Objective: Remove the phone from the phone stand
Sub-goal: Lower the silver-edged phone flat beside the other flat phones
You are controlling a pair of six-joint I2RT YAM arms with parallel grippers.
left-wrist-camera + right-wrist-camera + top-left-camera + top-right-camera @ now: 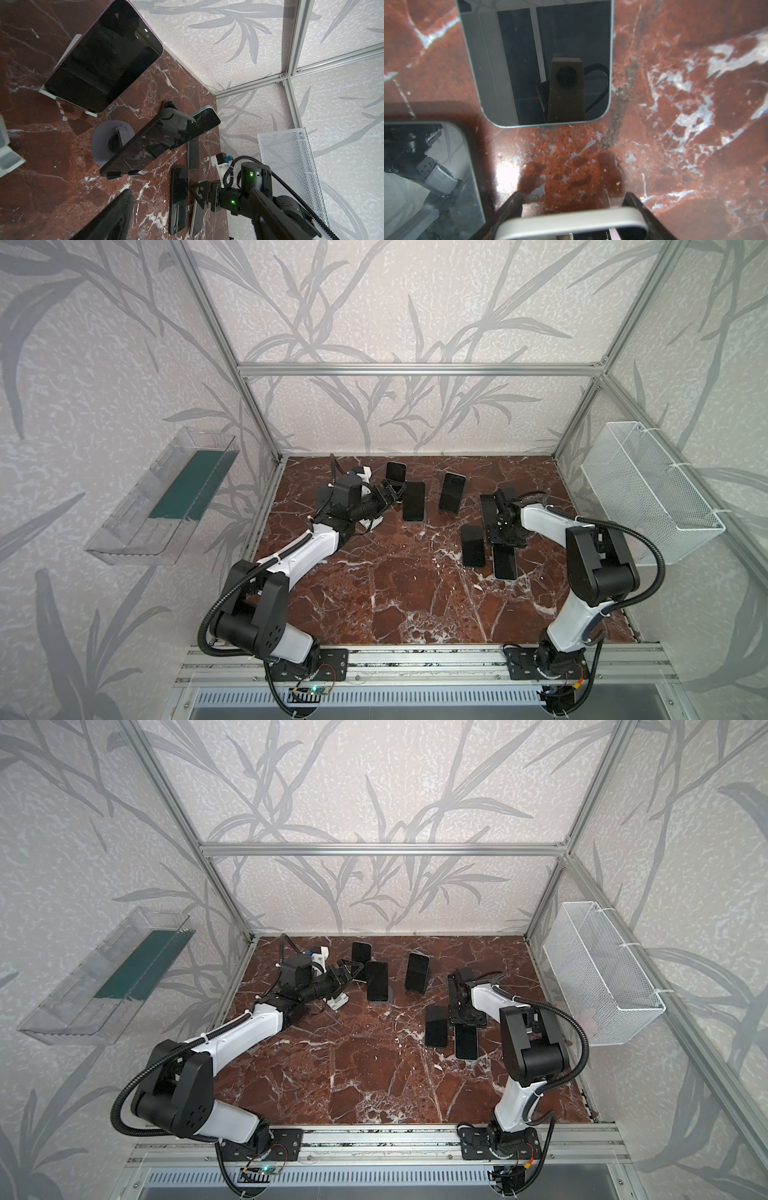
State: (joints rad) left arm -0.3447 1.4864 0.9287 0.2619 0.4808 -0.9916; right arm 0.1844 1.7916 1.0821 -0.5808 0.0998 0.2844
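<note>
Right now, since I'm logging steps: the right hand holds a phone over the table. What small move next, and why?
Probably lower it a little and open. The right hand is shut on the phone, bare marble lies under it, and the flat phone ahead is clear of it.

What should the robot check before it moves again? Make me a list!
1. Right gripper clamped on the silver-edged phone: ok.
2. Bare table ahead of that phone: ok.
3. Left gripper open, empty: ok.
4. Purple-edged phone resting on its white stand: ok.
5. Stands all clear of the silver-edged phone: cannot tell.
</note>
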